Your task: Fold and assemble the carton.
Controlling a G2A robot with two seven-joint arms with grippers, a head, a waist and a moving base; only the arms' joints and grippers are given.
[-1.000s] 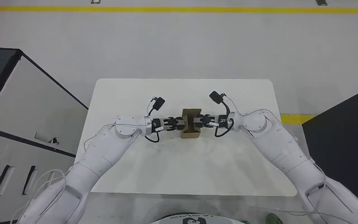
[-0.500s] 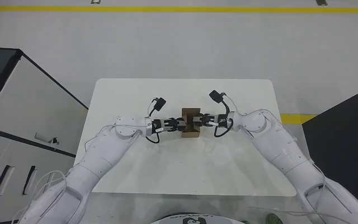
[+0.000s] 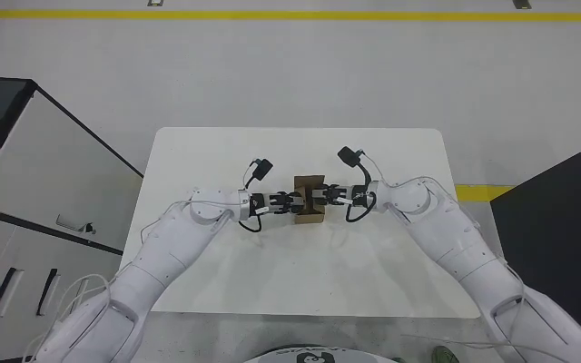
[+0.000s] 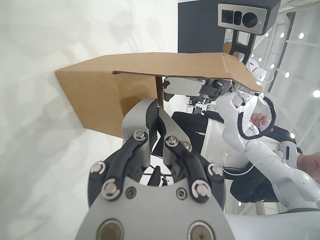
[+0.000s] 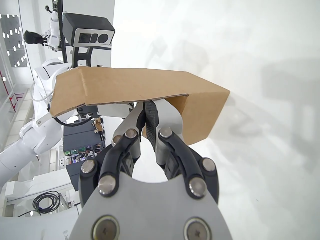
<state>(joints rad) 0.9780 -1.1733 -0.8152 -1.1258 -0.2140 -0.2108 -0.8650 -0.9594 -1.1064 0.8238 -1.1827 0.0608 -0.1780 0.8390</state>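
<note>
at the middle of the white desk (image 3: 381,272), the small brown cardboard carton (image 3: 310,198) stands half-formed between both hands. unequal pull from either side could tear or crease a wall, or slip it free. left hand (image 4: 158,112): nearly closed, pinching one carton wall. right hand (image 5: 147,111): likewise clamped on the opposite wall.

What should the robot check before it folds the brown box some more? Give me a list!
1. Left gripper pinching a carton wall: ok.
2. Right gripper pinching the opposite wall: ok.
3. Carton resting on the table, away from its edges: ok.
4. Carton closed up: not ok; it is open at the top, with flaps sticking out.
5. Flaps on the table side tucked in: cannot tell.
</note>
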